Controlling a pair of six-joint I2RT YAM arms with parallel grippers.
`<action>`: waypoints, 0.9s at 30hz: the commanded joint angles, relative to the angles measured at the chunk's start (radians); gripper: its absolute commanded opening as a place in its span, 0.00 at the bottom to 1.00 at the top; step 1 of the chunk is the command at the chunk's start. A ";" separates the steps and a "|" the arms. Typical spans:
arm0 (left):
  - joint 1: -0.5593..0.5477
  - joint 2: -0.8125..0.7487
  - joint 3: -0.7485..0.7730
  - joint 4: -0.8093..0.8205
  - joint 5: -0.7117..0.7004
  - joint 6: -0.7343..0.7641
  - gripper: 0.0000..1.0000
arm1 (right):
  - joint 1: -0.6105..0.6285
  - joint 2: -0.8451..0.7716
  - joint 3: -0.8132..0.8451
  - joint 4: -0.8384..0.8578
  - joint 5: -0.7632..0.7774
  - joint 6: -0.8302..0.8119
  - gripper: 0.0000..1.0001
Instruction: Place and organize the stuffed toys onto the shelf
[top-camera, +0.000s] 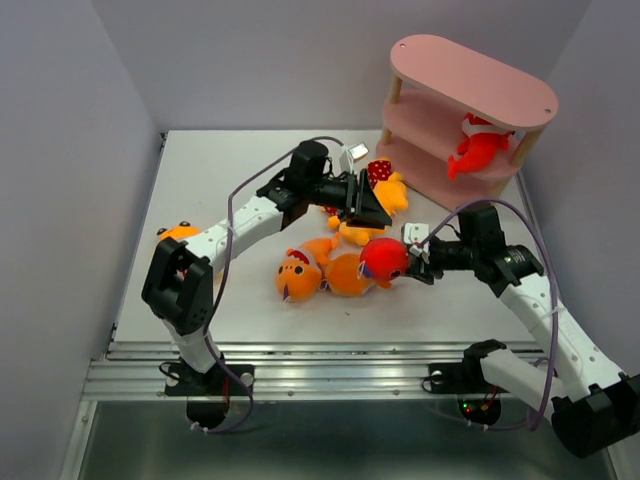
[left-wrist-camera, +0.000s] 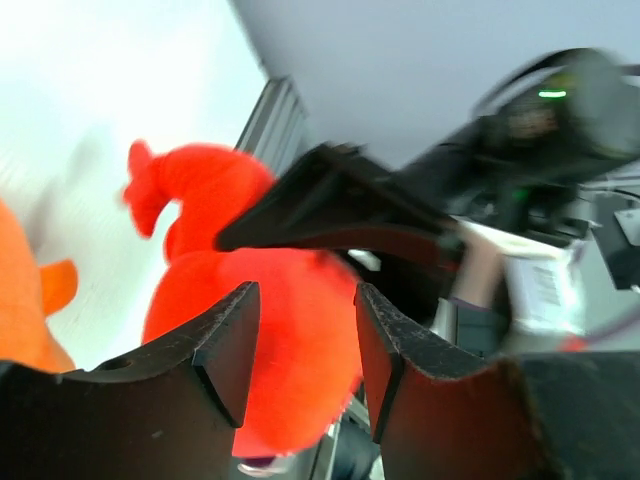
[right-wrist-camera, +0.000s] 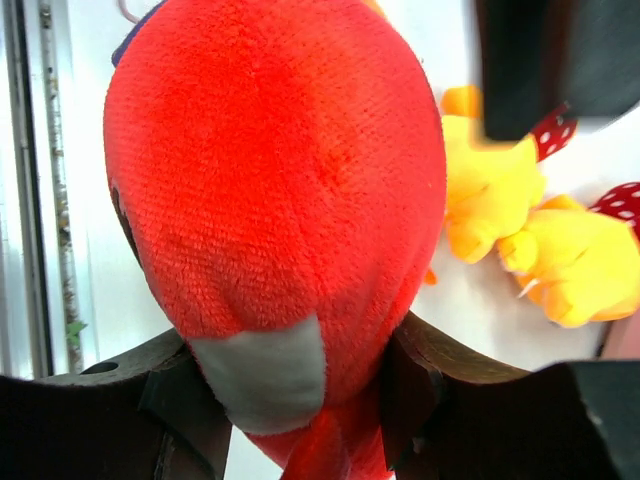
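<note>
- left gripper (top-camera: 375, 212): jaws parted about halfway with nothing pinched that I can see. The tips are just beside the held red shark (top-camera: 383, 258), on its far side.
- held red shark: it's mid-table, just right of the two orange sharks (top-camera: 300, 278). Its body sticks out sideways from the right gripper's jaws, long axis across the fingers.
- right gripper (right-wrist-camera: 300, 395): clamped on that shark's narrow end, pointing left toward table centre.
- shelf (top-camera: 470, 75): it's at the far right, behind where the right gripper points. So the right arm is nearer, and I reckon it has to swing round. The shelved red shark (top-camera: 478, 150) sits under the top board.
</note>
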 joint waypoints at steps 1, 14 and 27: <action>0.025 -0.112 -0.019 0.277 0.093 -0.116 0.54 | 0.008 0.003 -0.001 -0.038 -0.042 0.041 0.01; 0.092 -0.342 -0.065 0.370 -0.129 0.129 0.99 | -0.004 0.008 0.102 0.017 -0.122 0.294 0.01; 0.089 -0.847 -0.671 0.825 -0.353 0.274 0.99 | -0.138 0.086 0.306 0.322 0.033 1.031 0.01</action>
